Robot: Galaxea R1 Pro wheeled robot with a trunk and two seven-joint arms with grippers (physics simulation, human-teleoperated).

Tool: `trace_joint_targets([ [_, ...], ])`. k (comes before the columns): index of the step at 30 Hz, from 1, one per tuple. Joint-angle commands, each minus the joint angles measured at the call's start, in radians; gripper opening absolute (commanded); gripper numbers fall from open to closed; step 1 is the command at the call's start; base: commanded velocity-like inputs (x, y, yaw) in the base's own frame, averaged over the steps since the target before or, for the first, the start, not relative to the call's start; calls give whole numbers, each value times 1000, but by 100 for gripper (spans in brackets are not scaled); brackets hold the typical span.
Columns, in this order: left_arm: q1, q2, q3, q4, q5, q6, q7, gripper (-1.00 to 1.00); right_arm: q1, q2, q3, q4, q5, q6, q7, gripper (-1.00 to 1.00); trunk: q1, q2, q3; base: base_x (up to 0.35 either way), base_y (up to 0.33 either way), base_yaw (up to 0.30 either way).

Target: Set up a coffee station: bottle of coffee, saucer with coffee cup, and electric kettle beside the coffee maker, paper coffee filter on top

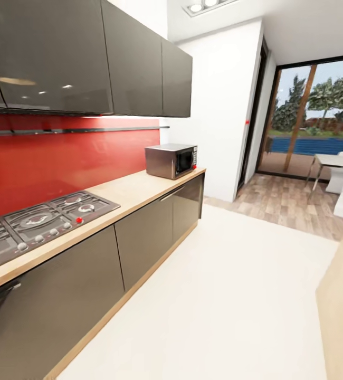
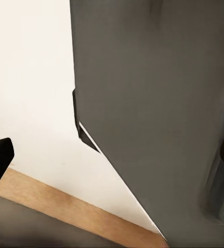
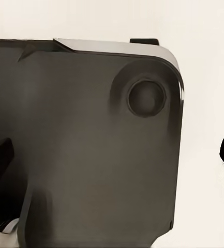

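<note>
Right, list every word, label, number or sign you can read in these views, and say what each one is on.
None can be read.
The microwave shows a control strip beside its door, but any markings there are too small and blurred to read.
The hob has knobs, one of them red; no figures can be made out around them.
The dark cabinet fronts, the red backsplash and both wrist views carry no lettering.

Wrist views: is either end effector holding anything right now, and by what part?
Nothing is held. The left end effector and right end effector both have their fingers spread wide with nothing between them.
</note>
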State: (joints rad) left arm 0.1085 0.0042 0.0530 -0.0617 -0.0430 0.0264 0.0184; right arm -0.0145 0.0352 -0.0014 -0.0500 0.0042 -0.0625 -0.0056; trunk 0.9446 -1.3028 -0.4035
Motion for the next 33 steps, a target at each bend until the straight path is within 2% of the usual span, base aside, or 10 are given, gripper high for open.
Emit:
trace_joint_targets([
  [1,1,1,6,-3,-4,3,2,100,-1,0,0,1,0,-3,-1,100,-4,7,2,0,0,280],
  [2,2,5,14,-3,16,3,7,100,-1,0,0,1,0,-3,-1,100,-8,14,6,0,0,280],
  [3,2,9,33,-3,52,3,30,100,-1,0,0,1,0,-3,-1,100,-12,21,9,0,0,280],
  [6,2,7,41,-3,67,1,58,100,0,0,0,1,0,-3,-1,100,-23,42,18,0,0,280],
  [33,2,8,44,-3,69,0,63,100,-1,0,0,1,0,-5,-1,100,-127,231,103,0,0,280],
])
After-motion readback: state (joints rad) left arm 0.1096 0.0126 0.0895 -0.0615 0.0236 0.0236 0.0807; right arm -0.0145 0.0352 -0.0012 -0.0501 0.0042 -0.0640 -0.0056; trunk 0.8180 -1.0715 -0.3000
